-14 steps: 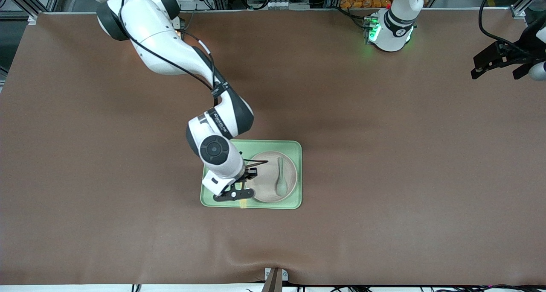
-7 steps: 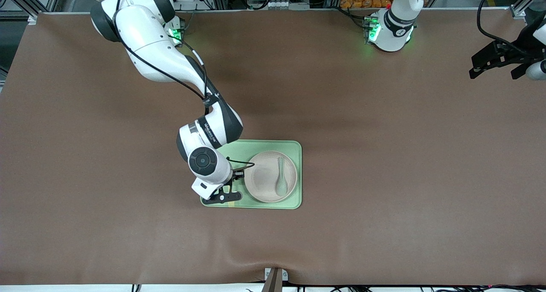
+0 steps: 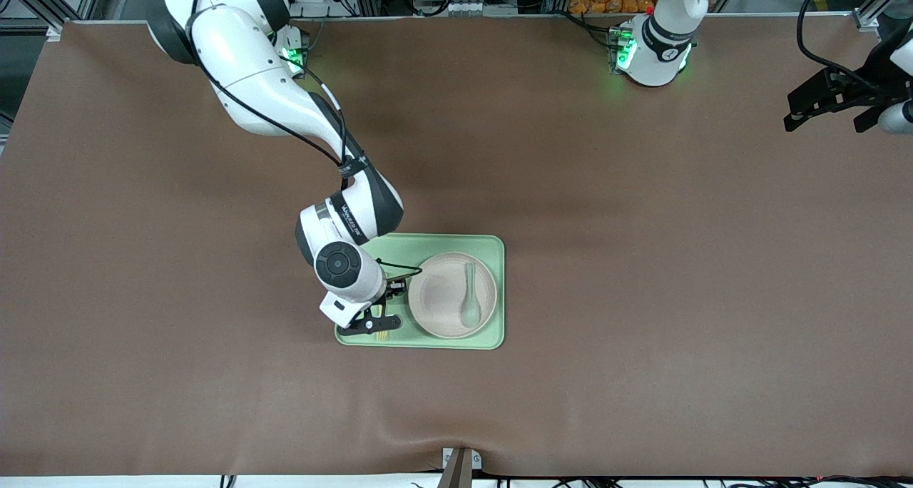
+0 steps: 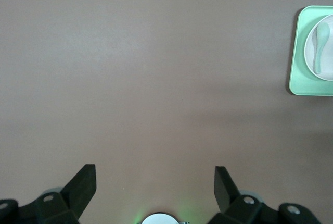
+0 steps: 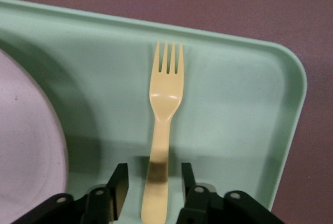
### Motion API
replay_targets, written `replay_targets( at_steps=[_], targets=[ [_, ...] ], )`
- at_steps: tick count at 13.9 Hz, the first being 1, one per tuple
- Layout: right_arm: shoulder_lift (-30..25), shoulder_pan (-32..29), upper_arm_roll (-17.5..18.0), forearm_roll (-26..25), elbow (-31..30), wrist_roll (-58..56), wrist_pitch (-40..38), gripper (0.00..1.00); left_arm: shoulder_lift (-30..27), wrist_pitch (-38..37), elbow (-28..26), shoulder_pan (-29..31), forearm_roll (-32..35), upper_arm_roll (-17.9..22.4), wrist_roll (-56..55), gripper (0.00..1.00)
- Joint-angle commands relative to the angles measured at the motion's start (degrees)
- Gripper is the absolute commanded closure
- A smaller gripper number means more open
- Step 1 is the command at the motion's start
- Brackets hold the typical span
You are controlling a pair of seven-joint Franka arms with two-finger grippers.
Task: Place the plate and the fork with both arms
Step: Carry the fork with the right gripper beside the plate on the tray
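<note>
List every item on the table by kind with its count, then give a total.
Tray: 1
Plate: 1
Spoon: 1
Fork: 1
Total: 4

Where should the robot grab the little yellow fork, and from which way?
Probably by its handle, coming straight down from above. The fork lies flat on the green tray beside the plate, and its narrow handle fits between the right gripper fingers, which stand open on either side.
</note>
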Motion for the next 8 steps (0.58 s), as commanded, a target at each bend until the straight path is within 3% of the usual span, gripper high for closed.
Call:
replay_targets(
  at_steps=[1, 8],
  targets=[
    [-2.9, -0.7, 0.5, -0.1, -2.4, -2.7, 0.2, 0.0, -0.9, -0.6, -0.2, -0.2, 1.0, -0.2, -0.6, 0.0],
    [-6.2, -3.9, 0.6, 0.7, 2.6, -2.8, -8.8, 0.0, -0.9, -0.6, -0.2, -0.2, 1.0, -0.2, -0.6, 0.0]
  ],
)
